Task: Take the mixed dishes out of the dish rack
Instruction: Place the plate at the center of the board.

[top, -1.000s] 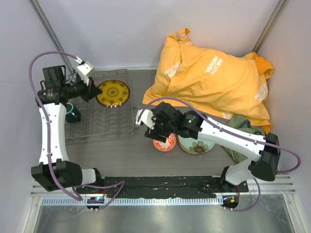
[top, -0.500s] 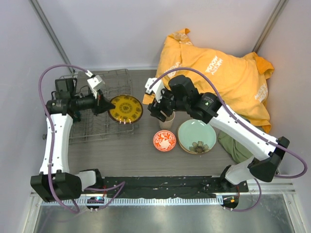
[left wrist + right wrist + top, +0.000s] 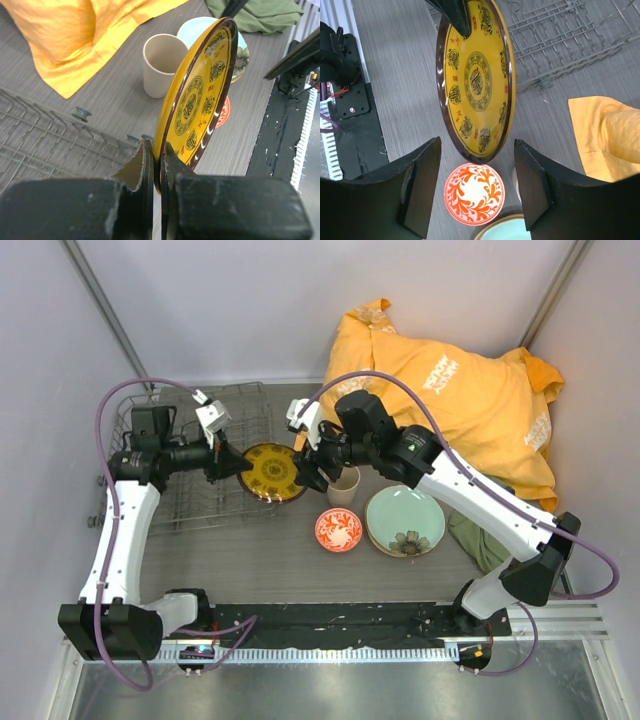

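Now pinching small yellow-and-dark patterned plate (image 3: 272, 472) by its rim with left tool (image 3: 156, 150), tilted over right edge of dish rack (image 3: 190, 502); with right tool (image 3: 477, 145) spread beside it, seemingly not touching.

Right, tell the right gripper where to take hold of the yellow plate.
Probably the free rim opposite where the left gripper pinches it, coming from the side of the beige cup. The yellow plate hangs tilted on edge, so that thin rim is exposed: one finger on the patterned face, one behind.
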`<state>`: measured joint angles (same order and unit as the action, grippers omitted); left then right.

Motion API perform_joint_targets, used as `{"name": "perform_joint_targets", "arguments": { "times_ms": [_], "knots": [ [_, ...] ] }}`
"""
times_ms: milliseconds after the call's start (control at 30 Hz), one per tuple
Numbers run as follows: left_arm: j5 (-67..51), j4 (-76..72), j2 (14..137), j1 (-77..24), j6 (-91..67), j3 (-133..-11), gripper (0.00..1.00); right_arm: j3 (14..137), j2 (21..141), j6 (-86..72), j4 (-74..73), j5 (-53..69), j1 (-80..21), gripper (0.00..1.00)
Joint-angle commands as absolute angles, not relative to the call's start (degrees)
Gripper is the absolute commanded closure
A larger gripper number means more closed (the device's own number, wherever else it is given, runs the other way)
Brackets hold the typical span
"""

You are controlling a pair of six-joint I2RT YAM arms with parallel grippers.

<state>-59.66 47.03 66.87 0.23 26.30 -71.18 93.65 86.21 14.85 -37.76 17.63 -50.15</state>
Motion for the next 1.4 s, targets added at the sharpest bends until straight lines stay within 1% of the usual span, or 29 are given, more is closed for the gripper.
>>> {"name": "perform_joint_targets", "arguments": {
  "times_ms": [0, 67, 167, 300, 333, 400, 467, 500, 533, 567, 600, 633, 667, 700, 733, 767, 800, 933, 1033, 1200, 1233, 1367],
  "knots": [
    [-62.5, 43.4, 63.9, -1.7, 24.6, -70.3, 1.00, 96.3, 86.8, 14.3, -34.7, 18.6, -50.3, 0.37],
    [-62.7, 43.3, 62.9, -2.0, 24.7, -69.8, 1.00, 96.3, 87.1, 14.2, -34.5, 18.8, -50.3, 0.38],
    [-63.1, 42.9, 61.4, -2.3, 24.7, -68.6, 1.00, 96.3, 87.6, 14.1, -34.0, 19.4, -50.2, 0.42],
    [-62.8, 42.5, 60.4, -2.5, 24.5, -67.6, 1.00, 96.3, 88.1, 14.1, -33.8, 19.9, -50.2, 0.51],
    [-62.7, 42.5, 60.3, -2.6, 24.5, -67.5, 1.00, 96.3, 88.2, 14.1, -33.8, 20.2, -50.2, 0.58],
    [-62.6, 42.5, 60.3, -2.6, 24.5, -67.3, 1.00, 96.1, 88.2, 14.1, -33.8, 20.6, -50.3, 0.66],
    [-62.6, 42.4, 60.6, -2.7, 24.5, -67.3, 1.00, 95.8, 88.2, 14.0, -33.8, 21.0, -50.2, 0.84],
    [-62.7, 42.5, 60.6, -2.7, 24.4, -67.4, 1.00, 95.5, 88.1, 14.0, -33.8, 21.1, -50.1, 0.90],
    [-62.5, 42.5, 60.7, -2.6, 24.5, -67.4, 0.97, 95.4, 88.1, 13.9, -33.8, 20.7, -50.1, 0.95],
    [-62.4, 42.5, 61.0, -2.6, 24.5, -67.4, 0.91, 95.2, 87.7, 13.9, -33.8, 20.5, -50.0, 0.99],
    [-62.1, 42.5, 61.2, -2.6, 24.4, -67.5, 0.84, 94.8, 87.5, 13.7, -33.7, 20.5, -49.9, 0.99],
    [-61.4, 42.5, 61.3, -2.6, 24.5, -67.5, 0.69, 94.6, 87.5, 13.7, -33.8, 20.5, -49.4, 0.99],
    [-61.0, 42.3, 61.2, -2.7, 24.6, -67.4, 0.62, 94.3, 87.3, 13.4, -33.8, 20.7, -49.0, 0.99],
    [-60.5, 41.5, 61.1, -2.7, 24.6, -67.2, 0.52, 93.8, 86.8, 13.2, -33.8, 21.0, -48.4, 0.99],
    [-59.3, 40.8, 60.7, -2.7, 24.3, -66.8, 0.26, 93.4, 86.5, 13.2, -33.7, 21.3, -47.9, 0.99],
    [-58.8, 39.9, 60.4, -2.7, 23.8, -66.4, 0.09, 93.1, 86.2, 12.9, -33.7, 22.1, -46.6, 0.99],
    [-58.3, 38.4, 59.8, -2.6, 23.6, -65.4, 0.00, 92.1, 85.3, 12.7, -33.7, 22.5, -45.8, 0.99],
    [-55.8, 31.9, 56.3, -2.6, 21.3, -62.9, 0.00, 88.4, 81.8, 12.0, -33.3, 25.9, -40.8, 0.99],
    [-54.3, 30.8, 55.7, -2.6, 20.9, -62.3, 0.00, 85.2, 78.2, 11.3, -33.2, 29.1, -36.0, 0.99],
    [-53.2, 33.1, 58.1, -2.6, 21.4, -63.6, 0.00, 79.6, 72.9, 9.8, -33.7, 35.1, -27.3, 0.99],
    [-53.1, 33.7, 58.4, -2.6, 21.7, -63.9, 0.00, 79.0, 72.3, 9.5, -34.1, 37.5, -23.9, 0.99],
    [-51.9, 35.9, 60.4, -2.6, 23.1, -64.4, 0.00, 75.8, 69.4, 10.5, -37.3, 42.6, -16.1, 0.99]
  ]
}}
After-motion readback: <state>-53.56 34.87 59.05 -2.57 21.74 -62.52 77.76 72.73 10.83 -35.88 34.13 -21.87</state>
